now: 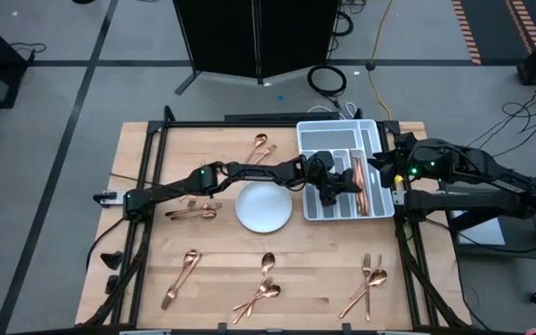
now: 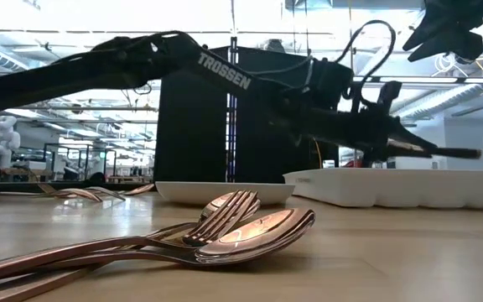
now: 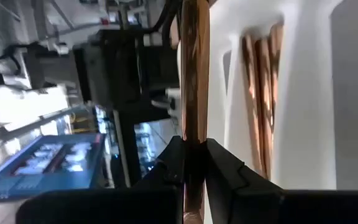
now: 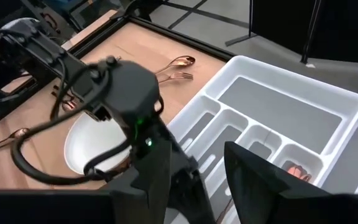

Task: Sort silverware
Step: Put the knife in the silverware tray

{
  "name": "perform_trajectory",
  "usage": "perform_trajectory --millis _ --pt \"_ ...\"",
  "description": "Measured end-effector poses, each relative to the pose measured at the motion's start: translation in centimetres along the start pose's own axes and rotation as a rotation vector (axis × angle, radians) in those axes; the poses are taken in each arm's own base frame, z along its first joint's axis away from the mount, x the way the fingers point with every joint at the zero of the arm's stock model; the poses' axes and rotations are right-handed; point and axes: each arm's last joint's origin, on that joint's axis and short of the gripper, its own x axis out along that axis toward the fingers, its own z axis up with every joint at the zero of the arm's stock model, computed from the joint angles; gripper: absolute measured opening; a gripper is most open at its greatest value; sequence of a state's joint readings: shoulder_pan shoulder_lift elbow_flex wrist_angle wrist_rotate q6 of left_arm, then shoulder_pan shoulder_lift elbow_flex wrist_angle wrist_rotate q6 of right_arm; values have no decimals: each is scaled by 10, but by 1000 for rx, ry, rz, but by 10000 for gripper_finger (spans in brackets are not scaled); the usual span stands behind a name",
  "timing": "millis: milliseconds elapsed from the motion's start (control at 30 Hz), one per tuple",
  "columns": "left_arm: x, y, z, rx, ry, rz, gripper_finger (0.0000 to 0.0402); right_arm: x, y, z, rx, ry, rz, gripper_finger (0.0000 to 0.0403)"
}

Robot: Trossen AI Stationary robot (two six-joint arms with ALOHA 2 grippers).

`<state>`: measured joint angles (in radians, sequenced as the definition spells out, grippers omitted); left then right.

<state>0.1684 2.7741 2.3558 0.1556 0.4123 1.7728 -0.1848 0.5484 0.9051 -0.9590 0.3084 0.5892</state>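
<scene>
The left end effector point(image 3: 191, 163) pinches a copper silverware piece point(image 3: 193, 74) between nearly closed fingers, over the white tray point(image 1: 372, 130); sorted pieces point(image 1: 365, 186) lie in the compartment beside it. The right end effector point(image 4: 213, 177) hovers half-open, empty

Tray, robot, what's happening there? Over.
Left gripper shut on a copper piece over the tray. Right gripper open, waiting beside. Nothing blocking.

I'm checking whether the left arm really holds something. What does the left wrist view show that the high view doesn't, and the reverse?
Only the left wrist view shows the left gripper shut on a copper utensil handle. Only the high view shows the round plate, the loose silverware across the table, and the right gripper by the tray. Both show the white tray with copper pieces inside.
</scene>
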Motion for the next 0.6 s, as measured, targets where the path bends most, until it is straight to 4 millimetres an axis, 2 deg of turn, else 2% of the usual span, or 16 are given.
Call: perform_trajectory --millis 133,400,600 --pt "4 -11 2 70 -13 -5 28 0 1 1 -1 -5 3 139" --pt "3 -13 1 102 -11 -36 28 1 1 1 21 -4 2 139" --pt "3 -13 1 93 -12 -39 60 1 1 1 32 -3 3 139"
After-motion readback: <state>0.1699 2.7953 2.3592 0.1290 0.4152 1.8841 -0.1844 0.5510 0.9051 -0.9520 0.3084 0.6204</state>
